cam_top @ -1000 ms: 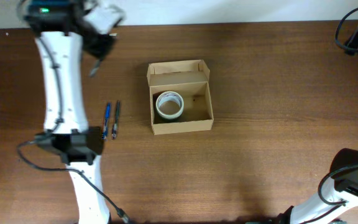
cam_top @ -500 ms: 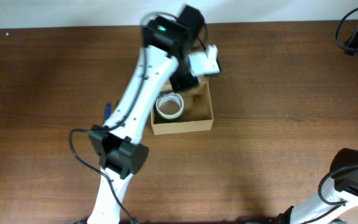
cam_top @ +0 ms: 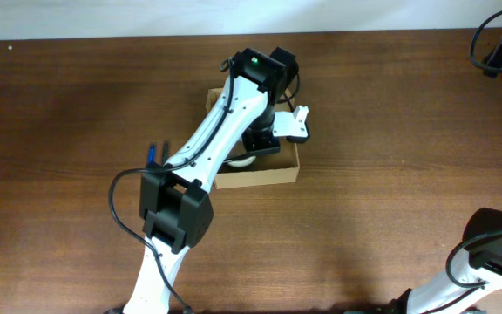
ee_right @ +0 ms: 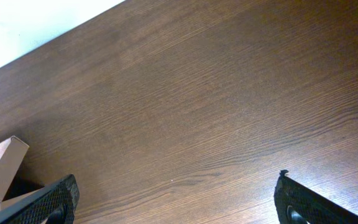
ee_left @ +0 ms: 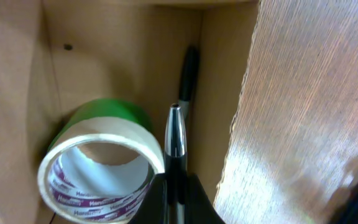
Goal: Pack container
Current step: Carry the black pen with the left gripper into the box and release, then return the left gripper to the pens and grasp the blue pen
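The left hand (ee_left: 178,190) is pinched tight on a black pen (ee_left: 176,134) with a silver clip. It is above the open cardboard box (ee_left: 123,56), with the pen near one inner wall, just beside a tape roll (ee_left: 114,129). The right hand (ee_right: 176,202) gapes wide over the bare surface (ee_right: 197,93), well apart from the box.

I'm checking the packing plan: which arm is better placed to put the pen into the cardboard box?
Left. The left gripper is shut on a black-and-silver pen pointing into the tan cardboard box beside a beige tape roll; the right gripper is open over bare wooden table.
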